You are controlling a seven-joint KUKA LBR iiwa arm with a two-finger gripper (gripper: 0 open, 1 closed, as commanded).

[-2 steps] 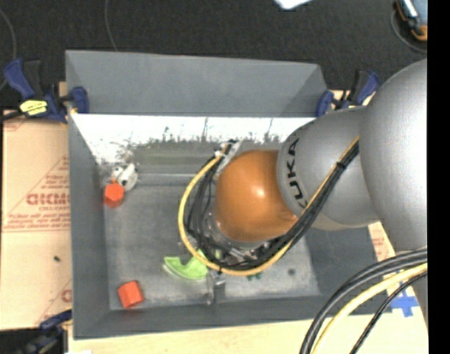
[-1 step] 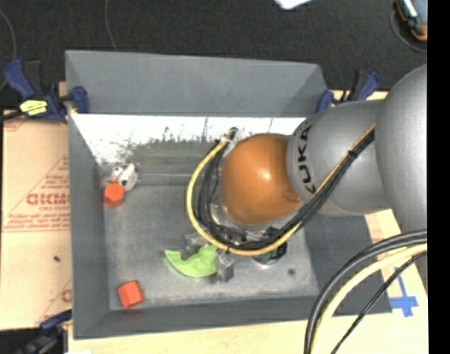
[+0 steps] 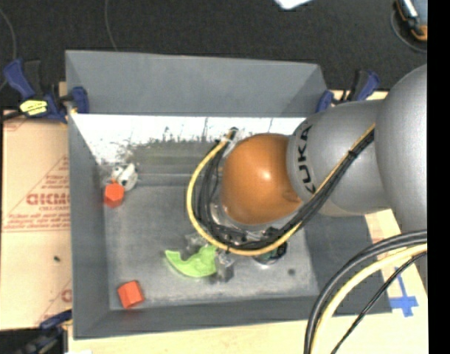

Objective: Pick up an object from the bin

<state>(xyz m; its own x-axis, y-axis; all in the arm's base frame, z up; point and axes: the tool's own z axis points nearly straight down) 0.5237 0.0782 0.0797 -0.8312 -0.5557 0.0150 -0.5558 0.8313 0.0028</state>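
green plastic, a curved leaf-like piece [image 3: 185,263], lies on the bin [image 3: 195,87] floor at about 6 o'clock from its middle, near the front wall. the gripper [image 3: 209,255] is low over the floor at the right end of this green piece, at its 3 o'clock, and looks to be touching it. grey gripper parts show at the piece's 12 o'clock and its 4 o'clock. whether the gripper is clenched, released or grasping the green piece cannot be told, since the round orange cover [image 3: 254,179] on the wrist hides most of it. the silver arm [image 3: 358,161] comes in from 3 o'clock, with a yellow cable [image 3: 192,190] looped round the cover.

an orange cube [image 3: 130,293] sits in the corner at 7 o'clock, well apart from the gripper. a second orange block [image 3: 114,193] lies at 9 o'clock by the left wall, with a small white thing [image 3: 125,172] just beside it at its 1 o'clock. a dark roundish thing [image 3: 275,254] shows under the cables at 3 o'clock of the gripper; its kind cannot be told.
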